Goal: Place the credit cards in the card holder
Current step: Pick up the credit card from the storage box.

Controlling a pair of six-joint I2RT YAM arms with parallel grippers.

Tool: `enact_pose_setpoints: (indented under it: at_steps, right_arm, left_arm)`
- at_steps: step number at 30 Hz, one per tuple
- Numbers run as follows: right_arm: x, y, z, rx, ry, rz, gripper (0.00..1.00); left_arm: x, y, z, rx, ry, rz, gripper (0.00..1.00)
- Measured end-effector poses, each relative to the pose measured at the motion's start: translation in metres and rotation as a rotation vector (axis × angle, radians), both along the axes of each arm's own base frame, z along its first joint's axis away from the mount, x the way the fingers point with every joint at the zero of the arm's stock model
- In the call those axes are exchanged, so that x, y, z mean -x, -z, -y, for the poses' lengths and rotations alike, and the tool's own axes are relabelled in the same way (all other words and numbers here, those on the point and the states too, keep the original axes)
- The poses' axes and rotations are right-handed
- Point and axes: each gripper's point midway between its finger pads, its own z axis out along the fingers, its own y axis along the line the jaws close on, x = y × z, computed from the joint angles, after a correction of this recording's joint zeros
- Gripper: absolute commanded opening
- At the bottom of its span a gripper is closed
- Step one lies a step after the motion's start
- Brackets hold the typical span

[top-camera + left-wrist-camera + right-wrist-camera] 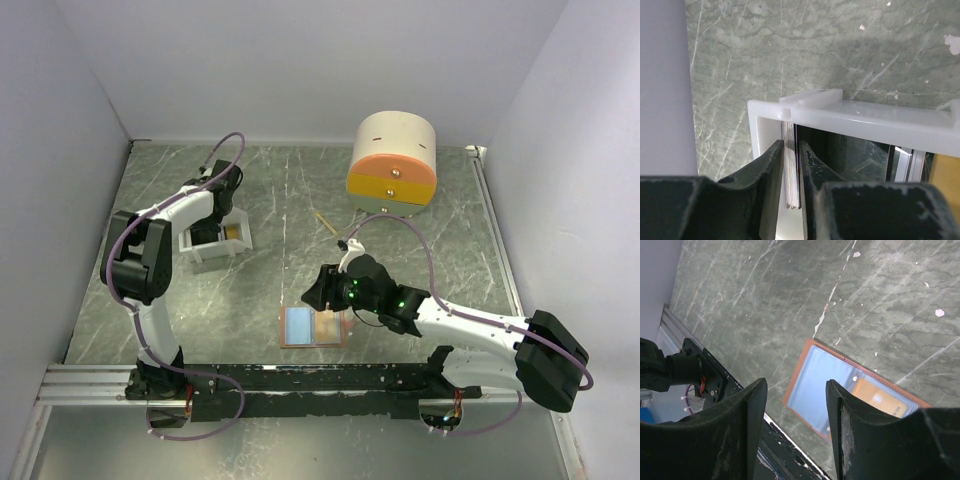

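A grey-green marbled bench (250,300), streaked with pale scratches, is boxed in by plain white walls (300,60) on the left, far and right. At the far left, the left jaws are slightly open around credit cards (791,170) that stand on edge at one end of a white tray (865,117). The card holder (313,327) lies open flat by the near edge, around the middle, and the right jaws hang apart and empty over its right half.

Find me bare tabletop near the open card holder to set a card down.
Bare marble lies between the white tray and the card holder, and left of the round drawer box. Crowded: the holder's top, where the right tool hovers, and the tray, where the left tool straddles credit cards.
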Motion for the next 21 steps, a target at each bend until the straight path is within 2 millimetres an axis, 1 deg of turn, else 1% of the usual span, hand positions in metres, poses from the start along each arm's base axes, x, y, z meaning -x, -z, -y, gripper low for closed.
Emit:
enact_pose_setpoints:
  at_steps: [4,6,11,15,21]
  right_arm:
    - [0.0002,-0.0001,-0.0001,0.000,-0.001,0.000,0.51]
    - [0.0002,-0.0010,-0.0001,-0.003,-0.001,0.002,0.51]
    - [0.0001,-0.0024,0.0000,-0.006,0.000,0.004,0.51]
    - [0.0001,-0.0023,0.0001,-0.006,0.000,0.004,0.51]
    - [0.0001,-0.0035,0.0001,-0.008,0.000,0.006,0.51]
  left_arm:
    - [0.0004,0.0037,-0.0013,-0.002,-0.004,-0.009,0.32]
    - [0.0003,0.0049,-0.0017,-0.005,-0.004,-0.013,0.27]
    - [-0.0008,0.0035,-0.0013,-0.003,-0.007,-0.012,0.22]
    - [-0.0011,0.0025,-0.0014,-0.003,-0.007,-0.012,0.20]
    - [-0.0009,0.0018,-0.0017,-0.006,-0.008,-0.013,0.19]
